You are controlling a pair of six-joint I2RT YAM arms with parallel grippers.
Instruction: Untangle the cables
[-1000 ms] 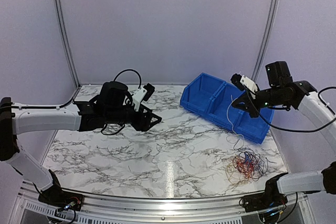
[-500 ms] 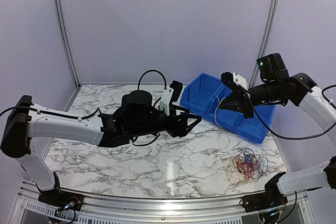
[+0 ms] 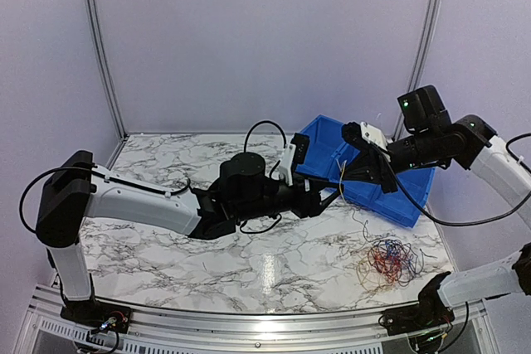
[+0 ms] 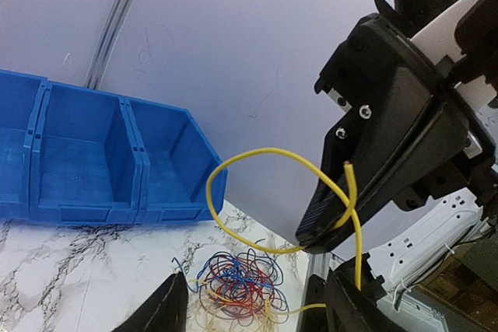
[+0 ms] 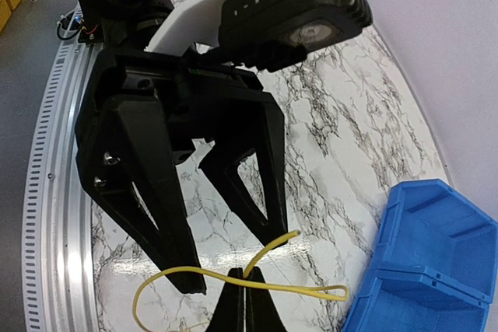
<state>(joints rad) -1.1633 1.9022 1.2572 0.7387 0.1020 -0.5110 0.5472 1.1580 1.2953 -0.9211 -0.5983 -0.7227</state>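
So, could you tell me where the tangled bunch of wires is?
In the top view, the wires lie near-right on the table, in front of the blue bin.

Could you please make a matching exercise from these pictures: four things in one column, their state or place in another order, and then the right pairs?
Things:
1. left gripper
2. right gripper
3. bunch of wires
4. blue bin

State or place:
A. lies on the table, near its right front
B. open, close to the yellow wire
C. stands at the far right of the table
D. shut on the yellow wire

Pairs: 1-B, 2-D, 3-A, 4-C
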